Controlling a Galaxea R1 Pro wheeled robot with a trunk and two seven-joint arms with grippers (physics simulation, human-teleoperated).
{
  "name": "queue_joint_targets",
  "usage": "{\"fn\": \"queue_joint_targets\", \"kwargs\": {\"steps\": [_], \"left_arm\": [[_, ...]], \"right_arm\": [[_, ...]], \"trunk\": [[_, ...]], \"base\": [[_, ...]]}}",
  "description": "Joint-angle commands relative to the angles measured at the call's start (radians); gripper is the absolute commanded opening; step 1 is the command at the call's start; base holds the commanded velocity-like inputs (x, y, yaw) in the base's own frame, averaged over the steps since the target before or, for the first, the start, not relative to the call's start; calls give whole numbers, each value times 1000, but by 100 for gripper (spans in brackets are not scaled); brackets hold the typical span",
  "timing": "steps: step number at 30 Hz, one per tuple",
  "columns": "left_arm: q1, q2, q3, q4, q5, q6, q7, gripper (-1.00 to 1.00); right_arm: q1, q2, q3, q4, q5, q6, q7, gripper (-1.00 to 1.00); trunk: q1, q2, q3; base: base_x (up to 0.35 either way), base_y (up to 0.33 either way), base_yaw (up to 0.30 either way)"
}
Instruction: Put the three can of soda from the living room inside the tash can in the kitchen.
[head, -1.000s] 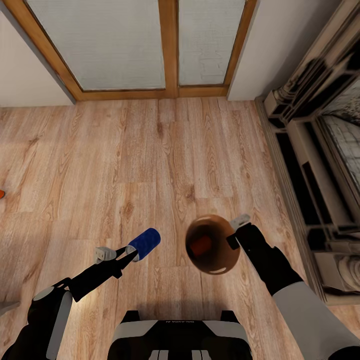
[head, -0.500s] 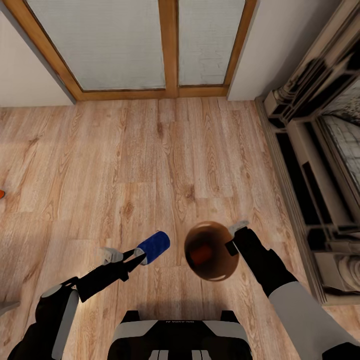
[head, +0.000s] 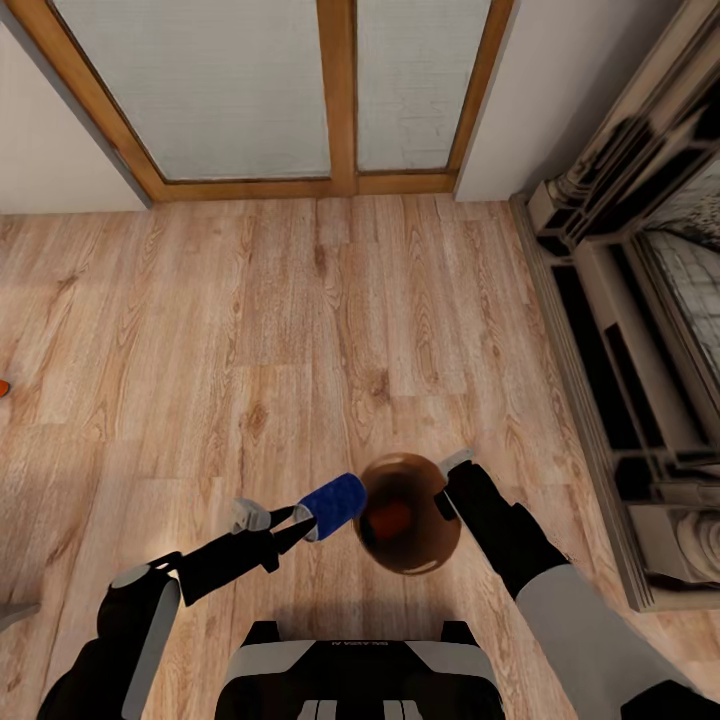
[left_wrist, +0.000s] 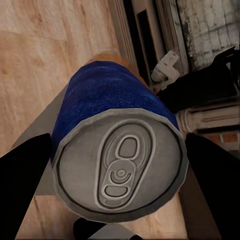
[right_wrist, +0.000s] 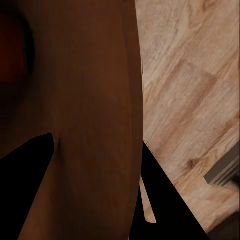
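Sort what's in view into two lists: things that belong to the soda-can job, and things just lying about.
Job things:
- blue soda can, held in the left pincer
- trash can, copper-brown inside, held at its rim by the right pincer
- orange can lying inside the trash can

Just there:
- fireplace
- wood-framed doors
- small orange thing on the floor, cut off by the picture's edge

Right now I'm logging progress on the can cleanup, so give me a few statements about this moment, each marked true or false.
1. The left gripper holds a blue can. True.
2. The bin stands on the floor by itself. False: the right gripper holds it by its rim.
3. An orange can already lies inside the bin. True.
4. The blue can is already inside the bin. False: it is at the rim, between the left fingers.
5. The floor is grey tile. False: it is wood plank.
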Motion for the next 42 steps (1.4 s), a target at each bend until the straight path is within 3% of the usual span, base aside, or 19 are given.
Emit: {"fn": "queue_joint_targets", "kwargs": {"steps": [1, 6, 14, 18, 29, 30, 42], "left_arm": [[0, 0, -2, 0, 0, 1, 0, -100], [-1, -1, -16, 0, 0, 13, 0, -100], [-1, -9, -48, 0, 0, 22, 2, -100], [-2, -19, -72, 0, 0, 23, 5, -100], [-4, -30, -78, 0, 0, 22, 8, -100], [-4, -31, -78, 0, 0, 22, 9, 100], [-5, -35, -79, 0, 0, 22, 9, 100]], "right_arm": [[-1, 8, 1, 7, -36, 1, -7, -100], [-2, 51, 3, 49, -36, 1, -59, -100], [-14, 64, 4, 57, -37, 1, -68, -100], [-32, 78, 26, 58, -37, 1, -69, -100], [-65, 110, 46, 59, -37, 1, -80, -100], [-66, 111, 46, 59, -37, 1, -83, -100], [-67, 113, 69, 61, -38, 1, -99, -100]], "trunk": [[0, 0, 0], [0, 0, 0], [0, 0, 0], [0, 0, 0], [0, 0, 0], [0, 0, 0], [0, 0, 0]], "base": [[0, 0, 0], [0, 0, 0], [0, 0, 0], [0, 0, 0], [0, 0, 0], [0, 0, 0], [58, 0, 0]]}}
